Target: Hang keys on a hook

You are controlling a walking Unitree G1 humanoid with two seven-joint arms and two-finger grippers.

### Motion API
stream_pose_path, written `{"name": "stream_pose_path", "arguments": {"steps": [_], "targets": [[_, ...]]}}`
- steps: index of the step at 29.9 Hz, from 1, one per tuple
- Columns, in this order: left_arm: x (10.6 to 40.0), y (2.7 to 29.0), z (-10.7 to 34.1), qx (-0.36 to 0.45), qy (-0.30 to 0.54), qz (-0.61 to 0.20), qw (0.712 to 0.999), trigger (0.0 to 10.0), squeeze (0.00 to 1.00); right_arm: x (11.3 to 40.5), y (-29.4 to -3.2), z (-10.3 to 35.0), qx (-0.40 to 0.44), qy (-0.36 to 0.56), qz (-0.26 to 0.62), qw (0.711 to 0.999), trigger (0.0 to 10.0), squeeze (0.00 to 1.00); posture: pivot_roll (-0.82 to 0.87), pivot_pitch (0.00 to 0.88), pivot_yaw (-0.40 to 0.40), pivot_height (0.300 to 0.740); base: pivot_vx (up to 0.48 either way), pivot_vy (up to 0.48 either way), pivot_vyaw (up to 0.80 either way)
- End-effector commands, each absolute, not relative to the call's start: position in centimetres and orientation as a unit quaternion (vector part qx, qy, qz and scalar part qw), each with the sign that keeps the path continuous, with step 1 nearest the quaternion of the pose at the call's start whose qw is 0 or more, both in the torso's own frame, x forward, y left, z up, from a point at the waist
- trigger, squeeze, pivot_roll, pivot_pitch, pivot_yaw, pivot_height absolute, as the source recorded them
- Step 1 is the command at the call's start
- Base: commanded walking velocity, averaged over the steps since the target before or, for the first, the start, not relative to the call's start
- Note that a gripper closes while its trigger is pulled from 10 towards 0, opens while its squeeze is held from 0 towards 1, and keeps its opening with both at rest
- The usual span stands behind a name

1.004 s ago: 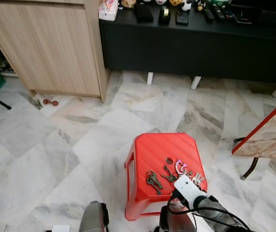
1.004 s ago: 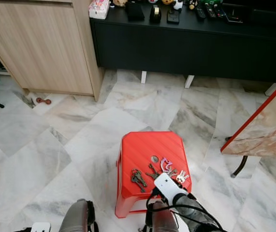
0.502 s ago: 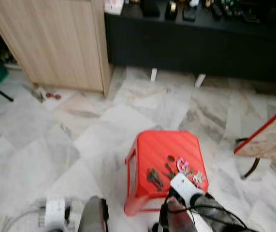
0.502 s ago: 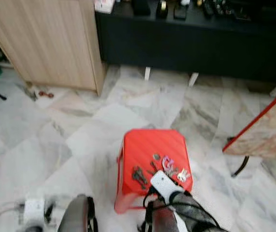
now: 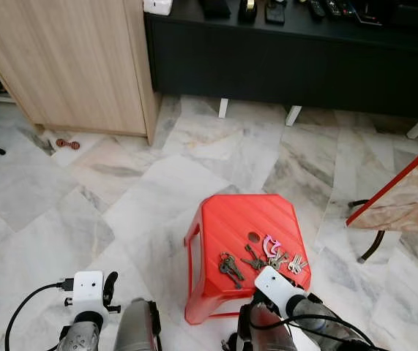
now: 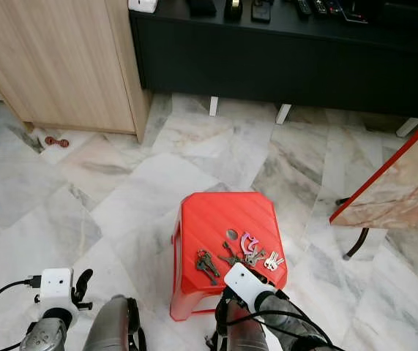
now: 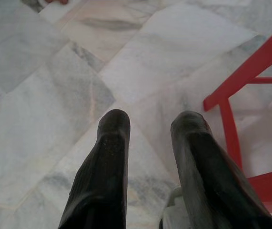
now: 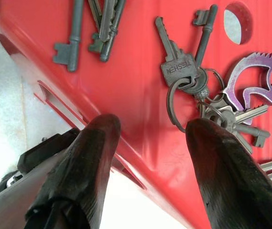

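**Keys on the red stool, right end effector spread above them**

Left eye view: A red plastic stool (image 5: 247, 241) is seen standing on a grey marble floor (image 5: 84, 205). Two sets of keys are laid on its seat: a dark bunch (image 5: 230, 268) toward the robot's left, and the keys (image 5: 273, 256) with a pink clip near the robot's right edge, just beside a round hole in the seat. The right arm's white wrist housing (image 5: 278, 289) is placed at the near edge of the stool. The left arm (image 5: 84, 307) is held low over the floor, well apart from the stool. A wooden cabinet (image 5: 69, 66) and a black bench (image 5: 296, 51) carrying small items are seen farther off.

Right eye view: The same layout is shown, with a red-edged marble tabletop (image 6: 399, 190) on the robot's right.

Left wrist view: The left end effector (image 7: 150, 143) is shown with its two black fingers (image 7: 105, 167) set apart, nothing between them, over the bare floor beside a red stool leg (image 7: 231, 133).

Right wrist view: The right end effector (image 8: 147, 131) is shown spread wide, holding nothing, over the stool's edge. The keys lie just beyond one fingertip, on a ring with the pink clip (image 8: 252, 78). The dark bunch is seen apart from them.
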State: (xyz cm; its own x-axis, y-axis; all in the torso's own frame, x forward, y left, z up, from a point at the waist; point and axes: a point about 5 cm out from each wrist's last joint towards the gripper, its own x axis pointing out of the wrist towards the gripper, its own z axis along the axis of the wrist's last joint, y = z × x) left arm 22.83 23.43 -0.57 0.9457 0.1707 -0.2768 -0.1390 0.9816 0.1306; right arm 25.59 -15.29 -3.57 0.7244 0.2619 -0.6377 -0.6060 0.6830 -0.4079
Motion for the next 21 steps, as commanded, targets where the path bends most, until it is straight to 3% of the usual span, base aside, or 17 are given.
{"name": "stream_pose_path", "arguments": {"steps": [1, 21], "targets": [[22.0, 23.0, -1.3, 0.052, 0.164, 0.07, 0.983, 10.0, 0.0, 24.9, -15.8, -4.0, -0.324, 0.281, 0.251, 0.868, 10.0, 0.0, 0.05, 0.256, -0.136, 0.638, 0.0, 0.0, 0.0], [22.6, 22.1, -0.1, 0.055, 0.146, 0.036, 0.987, 10.0, 0.0, 26.2, -17.3, -3.1, -0.363, 0.278, 0.22, 0.862, 10.0, 0.0, 0.04, 0.281, -0.14, 0.638, 0.0, 0.0, 0.0]]}}
